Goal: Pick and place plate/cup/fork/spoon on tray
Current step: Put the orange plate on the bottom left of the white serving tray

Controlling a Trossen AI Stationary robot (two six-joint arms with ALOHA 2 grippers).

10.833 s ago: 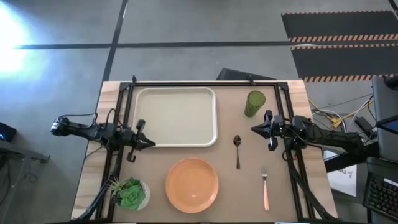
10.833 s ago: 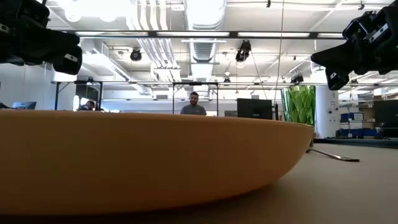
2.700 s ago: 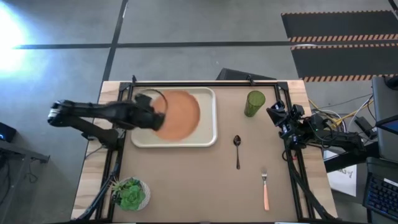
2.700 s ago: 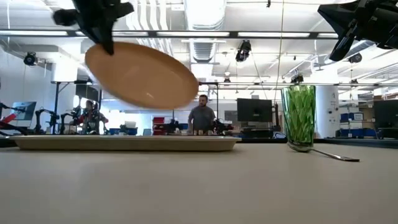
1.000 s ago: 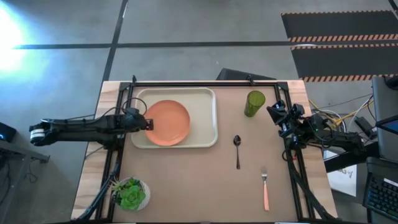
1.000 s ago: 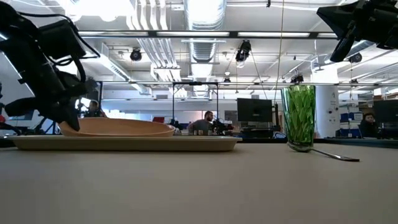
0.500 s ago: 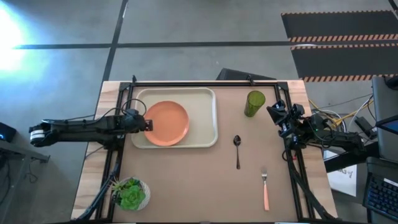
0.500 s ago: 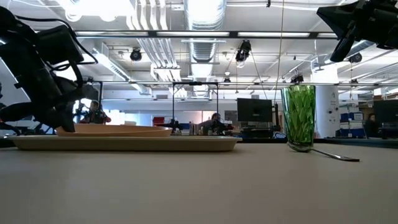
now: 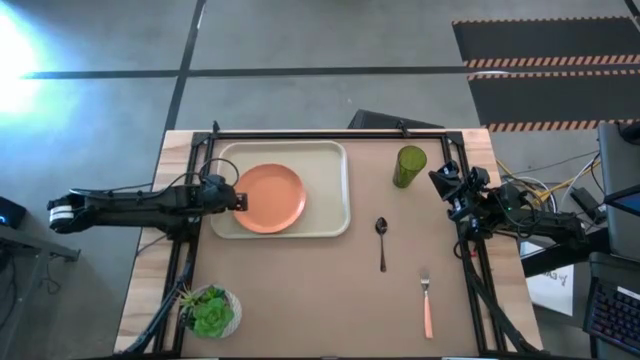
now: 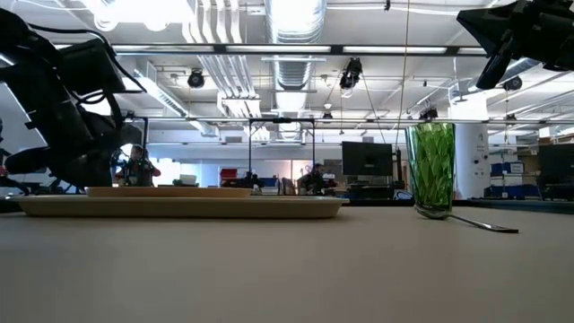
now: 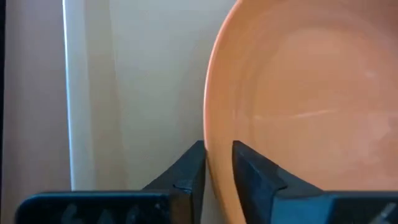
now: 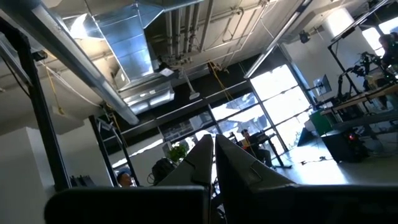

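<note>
The plate (image 9: 269,198) is shown laid flat in the tray (image 9: 335,190), while the cup (image 9: 409,166), spoon (image 9: 381,242) and fork (image 9: 426,305) remain to be moved from the counter (image 9: 300,290). The left hand (image 9: 238,199) is seen at the plate's rim, fingers slightly parted astride it. The right hand (image 9: 436,181), closed and empty, is held near the cup.

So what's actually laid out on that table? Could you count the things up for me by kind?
Trays: 1, the tray
Dishes: 1, the plate lying on the tray
Drinking vessels: 1, the cup
Cutlery: 2, the spoon and the fork
Plants: 1, the potted plant
Total: 6
</note>
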